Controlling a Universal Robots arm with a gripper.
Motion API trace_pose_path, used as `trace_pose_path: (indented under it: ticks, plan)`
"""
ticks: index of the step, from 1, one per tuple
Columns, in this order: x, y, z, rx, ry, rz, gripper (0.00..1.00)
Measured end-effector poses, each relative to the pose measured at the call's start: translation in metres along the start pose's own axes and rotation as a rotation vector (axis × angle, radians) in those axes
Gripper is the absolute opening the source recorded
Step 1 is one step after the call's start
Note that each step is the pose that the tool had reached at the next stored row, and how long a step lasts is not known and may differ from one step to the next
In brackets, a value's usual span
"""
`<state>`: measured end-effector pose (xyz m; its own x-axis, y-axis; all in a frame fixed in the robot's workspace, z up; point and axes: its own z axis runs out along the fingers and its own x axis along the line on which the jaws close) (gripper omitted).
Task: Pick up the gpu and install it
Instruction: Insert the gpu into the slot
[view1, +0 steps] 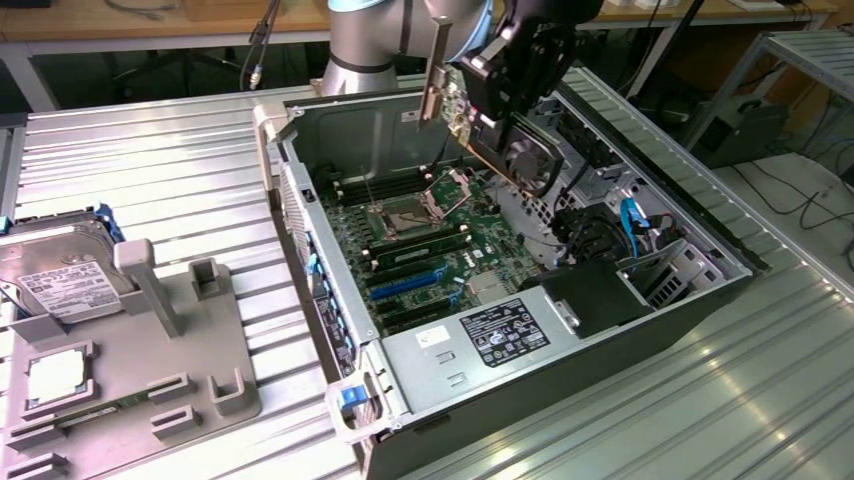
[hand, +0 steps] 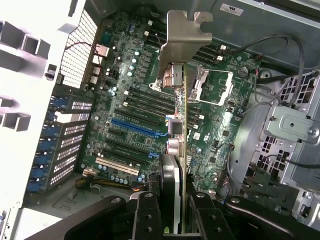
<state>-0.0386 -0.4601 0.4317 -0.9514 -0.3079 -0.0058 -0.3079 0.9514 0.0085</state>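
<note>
The pick-up looks finished, and the work is now at the install step. The tool is clamped on the gpu and holds it on its edge above the open computer case, over the far part of the case, and not touching the motherboard inside it. In the wrist view, the card's silver bracket points toward the top of the picture.

I judge that seating the card calls for its lower edge to line up exactly with a long slot, maybe the blue slot. The bracket must also meet the openings in the case wall, with a straight descent and no tilt.

The case lies on a ribbed metal desk. Beside the case stands a grey holder with a hard drive and a CPU chip. Beyond the case there are other tables and loose cables.
</note>
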Motion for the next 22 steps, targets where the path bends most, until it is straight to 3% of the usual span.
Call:
trace_pose_path:
  ticks: [22]
  plan:
    - [0.0,0.0,0.0,-0.0004,0.0006,-0.074,0.28]
